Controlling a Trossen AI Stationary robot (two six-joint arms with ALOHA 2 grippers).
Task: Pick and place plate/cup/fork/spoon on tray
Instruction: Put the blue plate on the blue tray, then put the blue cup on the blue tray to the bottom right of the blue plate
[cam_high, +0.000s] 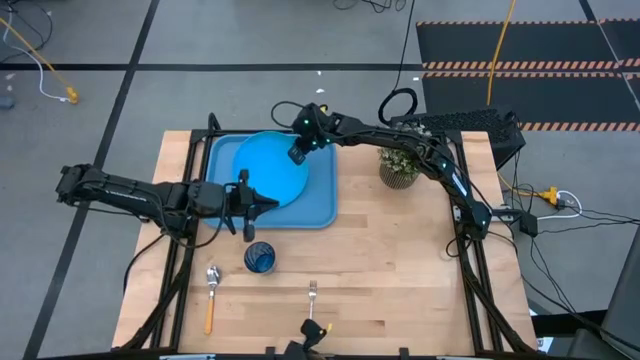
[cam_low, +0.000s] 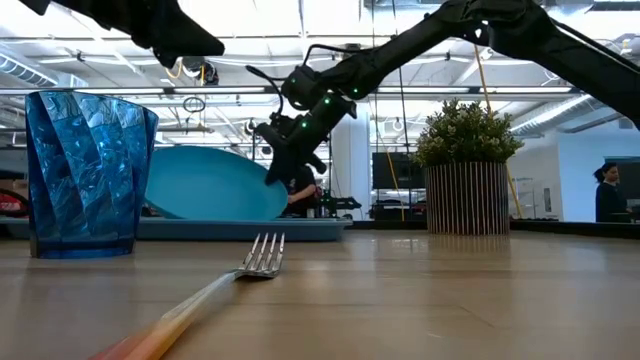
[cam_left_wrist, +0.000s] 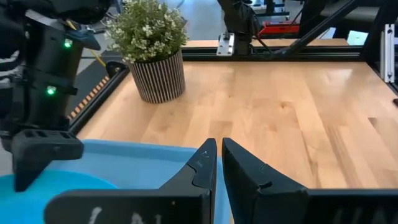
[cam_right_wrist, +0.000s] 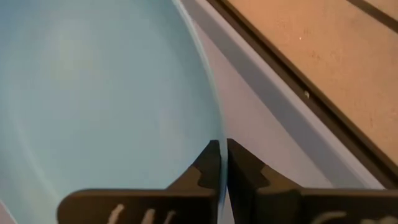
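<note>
The round bright-blue plate lies tilted in the light-blue tray at the table's far left. My right gripper is shut on the plate's right rim. My left gripper hovers shut and empty over the tray's near rim, and its shut fingers show in the left wrist view. The dark-blue cup stands upright on the table near the tray. The spoon and the fork lie flat near the front edge. My right gripper pinches the plate's rim on its far right side between its two fingers. The fingers slant down from the far right. In the low view the held side is raised, and the plate slopes down toward the tray.
A potted plant stands on the table right of the tray, close under my right arm. Bare wood lies to the right and near side. A person stands far off in the room.
</note>
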